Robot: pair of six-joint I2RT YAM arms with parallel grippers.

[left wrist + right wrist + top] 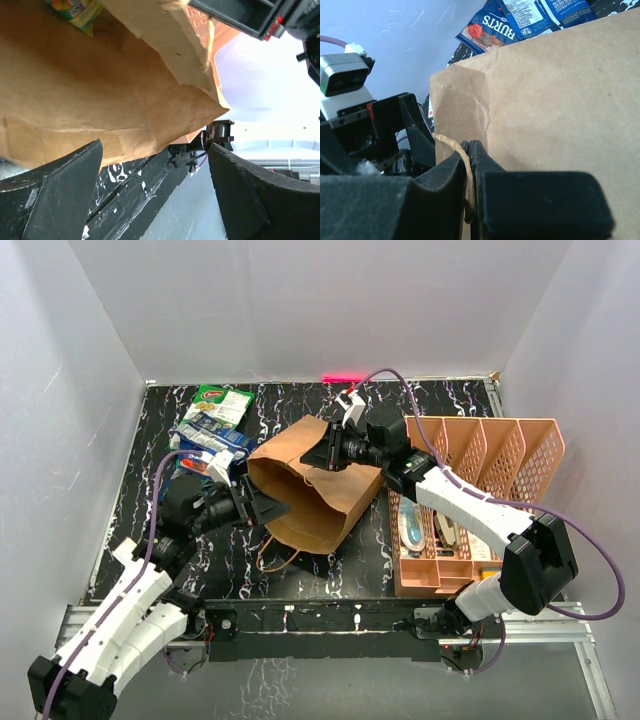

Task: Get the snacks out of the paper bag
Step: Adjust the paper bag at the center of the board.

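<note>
The brown paper bag [325, 502] lies on its side, mouth facing left. My right gripper [328, 453] is shut on the bag's twine handle [465, 162] at the upper rim [470, 146]. My left gripper [266, 508] is open at the bag's mouth, its jaws wide apart below the bag wall [100, 95] and holding nothing [155, 150]. A yellow-green packet [77, 9] shows inside the bag. On the table behind the bag lie a green-white packet [222, 403], a blue packet [210, 433] and a blue "BURTS" packet [492, 27].
A salmon-pink perforated organiser [480, 455] with pale stationery stands right of the bag. The bag's second twine handle [280, 560] lies loose on the black marbled table [160, 410]. White walls enclose the back and sides.
</note>
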